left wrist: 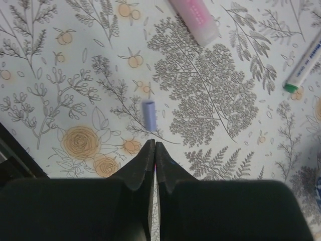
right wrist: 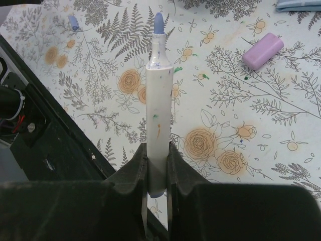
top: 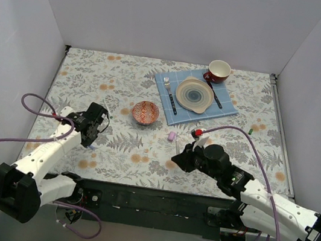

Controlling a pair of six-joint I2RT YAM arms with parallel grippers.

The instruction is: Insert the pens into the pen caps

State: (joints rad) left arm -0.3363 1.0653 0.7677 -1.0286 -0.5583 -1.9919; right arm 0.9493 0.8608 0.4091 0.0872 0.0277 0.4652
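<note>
My right gripper [right wrist: 158,148] is shut on a white pen [right wrist: 159,100] with a blue tip, held low over the floral tablecloth; it also shows in the top view [top: 182,159]. A pink-lilac cap [right wrist: 262,50] lies to the right of the pen tip, and shows in the top view [top: 172,136]. A small blue cap [left wrist: 149,114] lies just ahead of my left gripper [left wrist: 154,145], which is shut and empty [top: 95,127]. A pink pen end [left wrist: 196,19] and a white, green-ended pen [left wrist: 303,63] lie farther off. A tiny green cap [top: 250,130] lies at the right.
A small red patterned bowl [top: 146,113] stands mid-table. Behind it a blue cloth [top: 227,106] carries a plate [top: 194,94], a fork [top: 167,87] and dark-handled cutlery. A red cup [top: 218,71] stands at the back. The black table edge [right wrist: 55,145] is close on the left.
</note>
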